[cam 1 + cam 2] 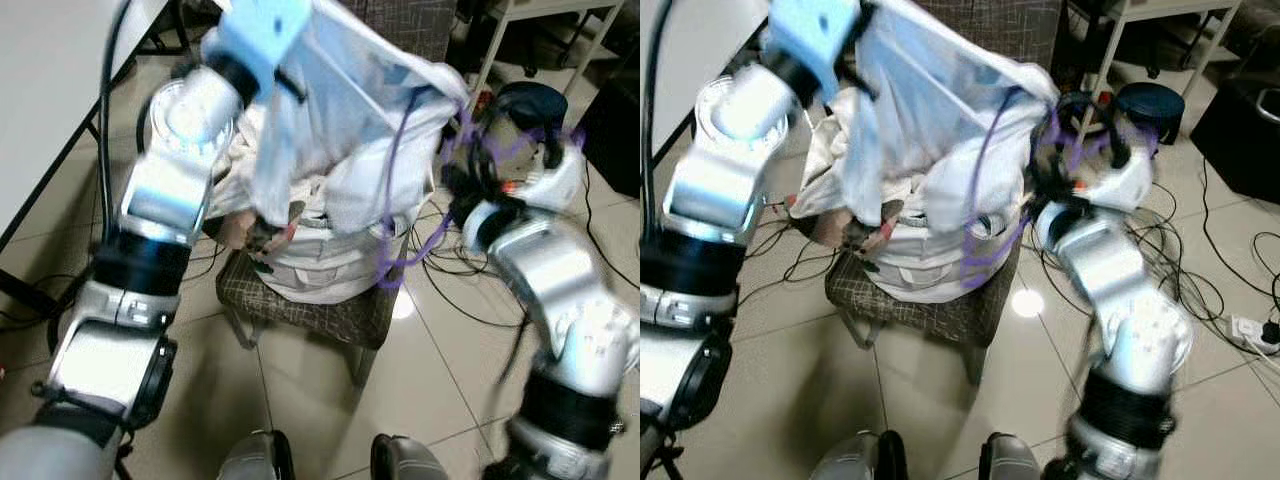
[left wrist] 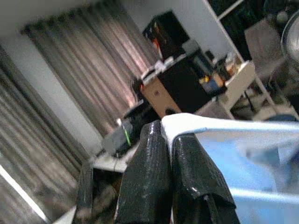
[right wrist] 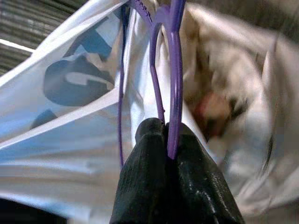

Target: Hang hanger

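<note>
The purple hanger [image 3: 174, 70], thin, light and stiff, sits pinched in my right gripper [image 3: 170, 140], while my left gripper [image 2: 170, 140] clamps the limp white garment [image 1: 340, 120].

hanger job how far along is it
Done: the left gripper is shut on the white garment, lifted above the chair, and the right gripper is shut on the purple hanger. In hand: working the hanger into the garment. Left: hanging it up.
</note>
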`<state>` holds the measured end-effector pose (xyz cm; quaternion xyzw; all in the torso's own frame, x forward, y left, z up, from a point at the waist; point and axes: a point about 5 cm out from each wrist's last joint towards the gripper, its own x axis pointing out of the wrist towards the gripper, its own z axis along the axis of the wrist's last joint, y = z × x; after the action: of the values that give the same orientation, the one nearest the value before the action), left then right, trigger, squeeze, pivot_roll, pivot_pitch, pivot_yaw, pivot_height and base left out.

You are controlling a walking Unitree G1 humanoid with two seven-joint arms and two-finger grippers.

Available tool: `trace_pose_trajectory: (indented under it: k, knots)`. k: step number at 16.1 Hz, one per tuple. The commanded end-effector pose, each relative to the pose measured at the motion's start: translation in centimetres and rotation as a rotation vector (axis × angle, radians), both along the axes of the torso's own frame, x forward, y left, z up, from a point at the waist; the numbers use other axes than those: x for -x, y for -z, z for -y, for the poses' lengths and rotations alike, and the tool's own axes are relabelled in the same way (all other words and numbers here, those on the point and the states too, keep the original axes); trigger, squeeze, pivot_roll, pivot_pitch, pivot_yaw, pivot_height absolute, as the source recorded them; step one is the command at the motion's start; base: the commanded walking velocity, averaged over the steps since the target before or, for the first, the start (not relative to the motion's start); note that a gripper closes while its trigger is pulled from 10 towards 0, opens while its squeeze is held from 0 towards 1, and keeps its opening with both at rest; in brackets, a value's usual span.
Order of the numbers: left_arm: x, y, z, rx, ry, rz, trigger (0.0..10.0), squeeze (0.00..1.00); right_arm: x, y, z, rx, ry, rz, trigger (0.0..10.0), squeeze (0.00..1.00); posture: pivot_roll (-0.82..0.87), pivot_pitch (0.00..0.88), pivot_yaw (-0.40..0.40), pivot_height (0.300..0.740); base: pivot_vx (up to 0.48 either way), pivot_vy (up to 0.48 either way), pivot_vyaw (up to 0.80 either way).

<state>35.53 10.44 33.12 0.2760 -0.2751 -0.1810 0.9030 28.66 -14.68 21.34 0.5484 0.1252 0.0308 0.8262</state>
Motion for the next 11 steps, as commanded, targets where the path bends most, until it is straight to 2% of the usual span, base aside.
trace_pose_trajectory:
  k: [1,2,3,5,6,7,8,10,11]
  knots:
    - [0.1,-1.0,-0.3,0.005,0.008,0.034,0.0,0.00,0.5,-0.5,0.5,-0.065,0.026,0.034,10.0,0.00,-0.13,0.094,0.071,0.740,0.000,0.000,0.00]
    - [0.1,-1.0,-0.1,-0.004,0.028,0.031,0.0,0.00,0.6,-0.7,0.3,-0.102,0.011,0.060,10.0,0.00,-0.13,0.094,0.072,0.740,0.000,0.000,0.00]
    - [0.4,-0.5,0.6,-0.044,0.068,0.026,0.0,0.00,0.8,-1.3,0.0,-0.181,-0.016,0.107,10.0,0.00,-0.13,0.093,0.074,0.740,0.000,0.000,0.00]
    - [1.0,0.7,1.7,-0.149,0.130,0.026,0.0,0.00,1.2,-2.2,-0.2,-0.239,-0.057,0.161,10.0,0.00,-0.12,0.095,0.073,0.740,0.000,0.000,0.00]
    - [1.2,1.8,2.0,-0.222,0.154,0.018,0.0,0.00,1.6,-3.0,-0.3,-0.303,-0.093,0.203,10.0,0.00,-0.12,0.095,0.070,0.740,0.000,0.000,0.00]
    - [1.3,2.1,2.0,-0.247,0.161,0.014,0.0,0.00,1.8,-3.5,-0.3,-0.337,-0.102,0.218,10.0,0.00,-0.12,0.096,0.071,0.740,0.000,0.000,0.00]
    - [1.5,2.8,2.1,-0.303,0.193,0.012,0.0,0.00,2.1,-4.8,0.1,-0.419,-0.095,0.277,10.0,0.00,-0.12,0.096,0.072,0.740,0.000,0.000,0.00]
    - [1.7,3.7,2.2,-0.335,0.230,-0.018,0.0,0.00,1.6,-5.6,1.2,-0.433,-0.024,0.297,10.0,0.00,-0.12,0.096,0.074,0.740,0.000,0.000,0.00]
    - [1.8,3.9,2.2,-0.325,0.241,-0.037,0.0,0.00,1.0,-5.5,2.1,-0.394,0.043,0.276,10.0,0.00,-0.13,0.095,0.076,0.740,0.000,0.000,0.00]
